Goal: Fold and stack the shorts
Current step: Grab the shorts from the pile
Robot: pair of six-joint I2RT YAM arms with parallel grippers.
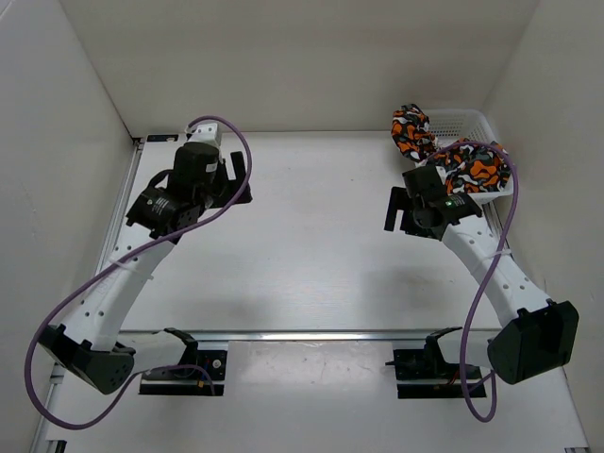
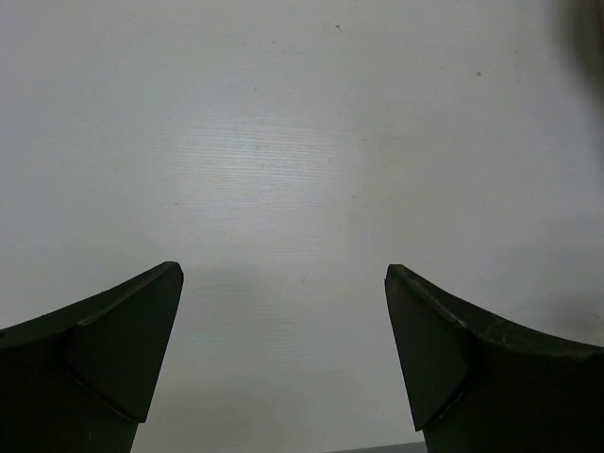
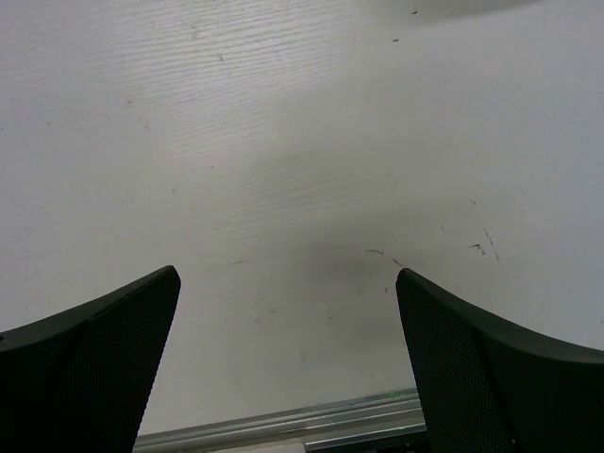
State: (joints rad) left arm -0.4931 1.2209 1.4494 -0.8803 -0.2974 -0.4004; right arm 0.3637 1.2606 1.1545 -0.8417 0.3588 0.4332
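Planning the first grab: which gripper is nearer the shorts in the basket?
Right. The right gripper hangs beside the shorts in the basket; the left gripper is across the table.

Pretty clearly a robotics lab booth: plain white panel walls box in a white desk, with two white robot arms bolted on.

My left arm and right arm, seen from above: white links with rows of holes, black joint housings, looping purple cables. A green light marks the right wrist. The left fingers are smooth black wedges; the right fingers are finely dotted.
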